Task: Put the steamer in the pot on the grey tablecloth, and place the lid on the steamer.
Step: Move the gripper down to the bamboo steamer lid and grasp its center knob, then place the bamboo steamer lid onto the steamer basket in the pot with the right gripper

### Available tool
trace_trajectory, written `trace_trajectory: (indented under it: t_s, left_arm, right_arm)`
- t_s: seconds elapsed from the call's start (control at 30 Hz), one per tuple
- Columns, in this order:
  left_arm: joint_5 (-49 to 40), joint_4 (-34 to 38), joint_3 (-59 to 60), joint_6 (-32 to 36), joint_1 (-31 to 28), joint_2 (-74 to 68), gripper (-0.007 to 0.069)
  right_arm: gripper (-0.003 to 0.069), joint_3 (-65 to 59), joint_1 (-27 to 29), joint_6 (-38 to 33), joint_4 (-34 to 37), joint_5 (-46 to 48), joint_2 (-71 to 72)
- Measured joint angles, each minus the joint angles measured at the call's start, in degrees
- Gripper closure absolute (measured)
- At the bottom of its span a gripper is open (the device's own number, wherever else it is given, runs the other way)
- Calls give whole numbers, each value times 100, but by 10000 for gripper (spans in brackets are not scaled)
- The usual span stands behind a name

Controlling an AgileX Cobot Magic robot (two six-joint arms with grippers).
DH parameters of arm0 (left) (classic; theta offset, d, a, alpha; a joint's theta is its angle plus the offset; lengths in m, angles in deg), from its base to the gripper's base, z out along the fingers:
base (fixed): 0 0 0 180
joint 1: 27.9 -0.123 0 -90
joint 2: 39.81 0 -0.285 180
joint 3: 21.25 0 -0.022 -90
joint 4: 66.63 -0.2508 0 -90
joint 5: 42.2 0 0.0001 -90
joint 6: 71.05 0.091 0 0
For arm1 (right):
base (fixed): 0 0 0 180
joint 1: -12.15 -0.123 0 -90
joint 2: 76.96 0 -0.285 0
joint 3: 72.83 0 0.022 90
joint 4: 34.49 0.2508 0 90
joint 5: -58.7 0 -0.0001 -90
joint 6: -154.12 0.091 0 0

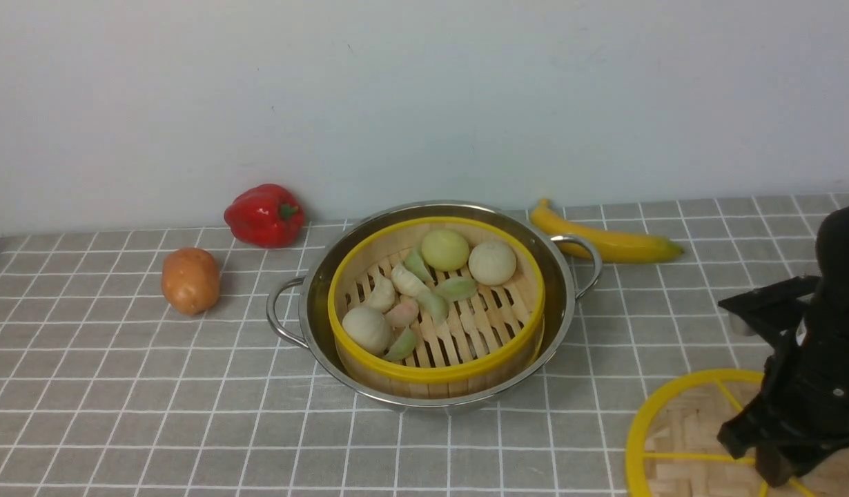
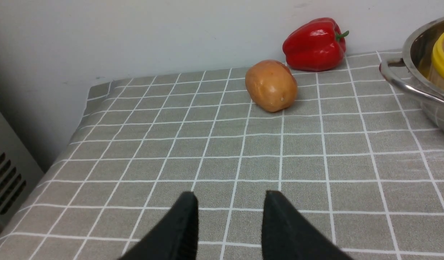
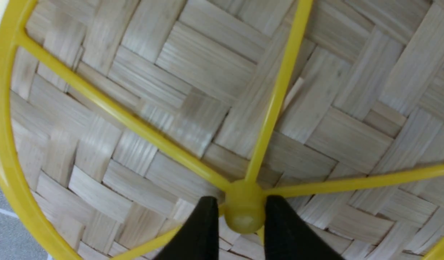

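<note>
The grey tablecloth (image 1: 121, 414) is carrying the pot (image 1: 319, 304), with the steamer (image 1: 431, 376) sitting inside. The lid (image 1: 680, 428) is lying flat at five o'clock from them. I am judging it light, stiff and slick-rimmed, so I am taking its hub (image 3: 244, 206). My right gripper (image 3: 240, 200) is straddling that hub, though I cannot tell whether it is pinching. My left gripper (image 2: 229, 196) is hanging spread and empty.

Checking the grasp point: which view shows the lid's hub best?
Right wrist view: the hub sits close up, flanked by the right pincer. Front view shows part of the lid, the arm hiding the hub. Left wrist view misses it.
</note>
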Motion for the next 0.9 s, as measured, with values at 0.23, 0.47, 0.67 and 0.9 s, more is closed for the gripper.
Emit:
trace_trajectory:
  t_s: [0.23,0.47,0.67,0.9]
  left_arm:
    - [0,0,0,0,0,0,382]
    - [0,0,0,0,0,0,382]
    - [0,0,0,0,0,0,382]
    - [0,0,0,0,0,0,382]
  right_arm:
    - [514,0,0,0,-16,-11,0]
    - [514,550,0,80,-102,177,250]
    - [514,1488,0,195,-531,778,658]
    - [514,3161,0,-978,351,880,479]
